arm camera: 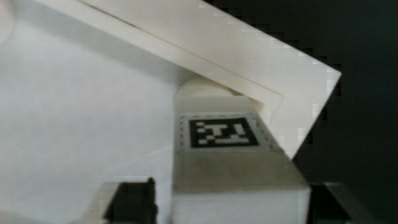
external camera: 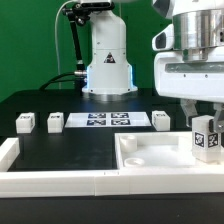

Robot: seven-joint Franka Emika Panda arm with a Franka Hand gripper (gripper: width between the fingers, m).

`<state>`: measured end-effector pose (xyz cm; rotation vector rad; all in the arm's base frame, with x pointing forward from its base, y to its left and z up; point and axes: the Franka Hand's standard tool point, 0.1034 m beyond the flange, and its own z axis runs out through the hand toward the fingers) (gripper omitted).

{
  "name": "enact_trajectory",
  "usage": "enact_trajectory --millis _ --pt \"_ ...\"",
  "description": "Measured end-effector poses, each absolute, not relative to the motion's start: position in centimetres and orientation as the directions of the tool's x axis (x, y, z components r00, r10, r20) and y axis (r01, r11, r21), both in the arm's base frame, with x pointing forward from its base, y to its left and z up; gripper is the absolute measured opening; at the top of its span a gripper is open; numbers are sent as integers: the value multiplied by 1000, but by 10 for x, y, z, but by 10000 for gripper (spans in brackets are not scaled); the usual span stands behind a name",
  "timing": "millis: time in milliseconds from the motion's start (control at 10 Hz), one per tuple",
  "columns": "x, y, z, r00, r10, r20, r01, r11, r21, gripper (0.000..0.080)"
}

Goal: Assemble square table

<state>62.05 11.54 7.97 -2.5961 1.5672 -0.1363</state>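
Subject item: the large white square plastic panel (external camera: 150, 160) lies flat, rimmed side up, at 4 to 5 o'clock in the exterior view. Its 3 o'clock side is cut off by the frame edge.

One short white tagged leg (external camera: 207, 137) stands upright at 3 o'clock. The wrist view shows it seated just inside a corner of the panel's rim, tag facing the camera.

Jaws: the gripper (external camera: 205, 118) straddles this leg. In the wrist view the two dark fingers (arm camera: 134, 200) stand either side of it, partly open, with a thin gap visible on the left side only. No firm grip is evident.

Arm pose: the gripper body hangs over the leg from 1 to 2 o'clock, fingers pointing straight down. The white robot base (external camera: 107, 60) stands at 12 o'clock.

Edges and clearance: the raised rim bounds the leg on two sides, and the panel interior toward 9 o'clock holds a short round white post and a white ring. The long white L-shaped rail (external camera: 50, 180) lies at 7 to 8 o'clock, its end close against the panel; contact cannot be confirmed. The black worktop (external camera: 65, 147) is bare between the rail and the rear row.

Rear row, all well apart from the panel's interior:
- first loose white leg (external camera: 26, 122), at 9 o'clock
- second loose white leg (external camera: 55, 122), just beside the first
- the marker board (external camera: 105, 120), at centre
- third loose white leg (external camera: 161, 120), near the gripper
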Motion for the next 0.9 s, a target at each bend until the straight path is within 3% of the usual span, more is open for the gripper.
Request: enact_trajectory --millis 100,200,600,900 --pt "620 116 80 493 -870 26 -860 -492 -136 520" --pt "620 117 80 517 -856 29 -846 -516 -135 618" --pt "620 115 79 834 -545 85 -535 -837 -113 648" --pt "619 117 77 938 -326 116 -317 -944 -92 649"
